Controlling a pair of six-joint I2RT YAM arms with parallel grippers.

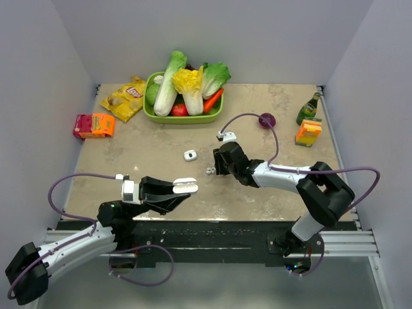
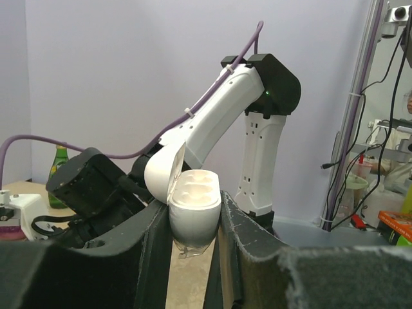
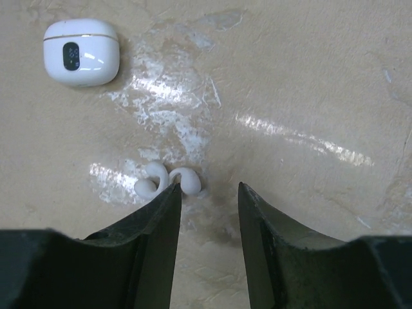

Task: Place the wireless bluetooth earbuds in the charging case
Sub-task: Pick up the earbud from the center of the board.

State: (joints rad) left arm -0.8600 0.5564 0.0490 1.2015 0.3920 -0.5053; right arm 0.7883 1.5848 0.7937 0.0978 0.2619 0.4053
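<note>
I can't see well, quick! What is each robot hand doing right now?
Left gripper: closed on the open white case.
Right gripper: open, holding nothing; earbuds lie beside one finger.

Probably a robotics lab, walled tabletop (image 1: 161,168), aluminium mounting rail (image 1: 347,240)

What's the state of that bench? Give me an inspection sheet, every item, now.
Surface: beige stone-look table, glare patches.
Job's things: charging case open, lid up, clamped in the left gripper above the table's near part. Both earbuds lie together on the table, just beside the right gripper, not between its jaws.
Clutter: second white case, closed, on the table. Vegetable tray, chip bag, red box, green bottle and orange carton around the far half.
Grippers: left shut on the charging case; right open, low over the table, holding nothing.
Cables: purple cables loop from each arm, clear of the earbuds.
Surroundings: plain pale walls on three sides.
</note>
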